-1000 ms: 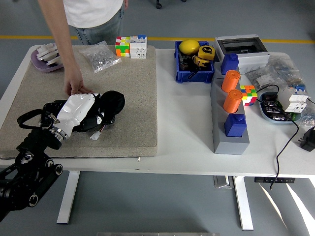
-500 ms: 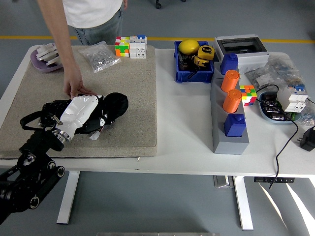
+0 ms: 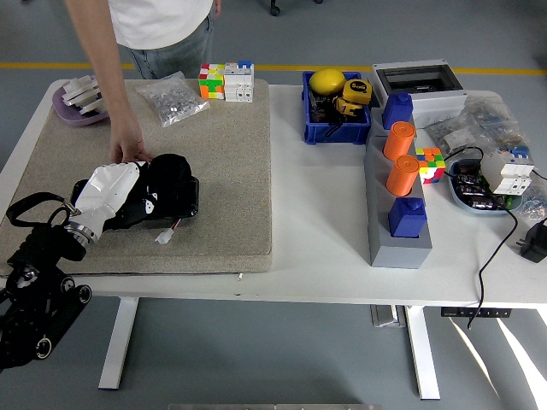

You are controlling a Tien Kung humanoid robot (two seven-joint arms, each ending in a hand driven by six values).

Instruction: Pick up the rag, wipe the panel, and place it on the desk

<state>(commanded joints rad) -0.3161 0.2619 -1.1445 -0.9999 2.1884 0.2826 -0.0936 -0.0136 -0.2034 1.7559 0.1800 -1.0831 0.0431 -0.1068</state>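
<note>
A black rag (image 3: 171, 172) is bunched on a flat black panel (image 3: 190, 205) that lies at the near left of the beige mat (image 3: 231, 171). My left hand (image 3: 141, 195), white-backed on a black arm, comes in from the lower left and is shut on the rag, pressing it onto the panel. A person at the far side reaches down with one hand (image 3: 128, 150), fingertips on the panel's far edge just behind my hand. A small white connector (image 3: 162, 237) pokes out at the panel's near edge. The right arm is out of the picture.
On the mat's far edge are a purple dish (image 3: 67, 110) of white parts, a bag of screws (image 3: 175, 98) and puzzle cubes (image 3: 226, 81). To the right stand a blue bin (image 3: 337, 129) and a grey block (image 3: 397, 243) bearing orange cylinders; cables lie at the far right.
My left hand has drawn the rag leftward across the panel, after a small push right. The arm has pulled back toward the lower left. The person's hand has stayed at the panel's edge.
</note>
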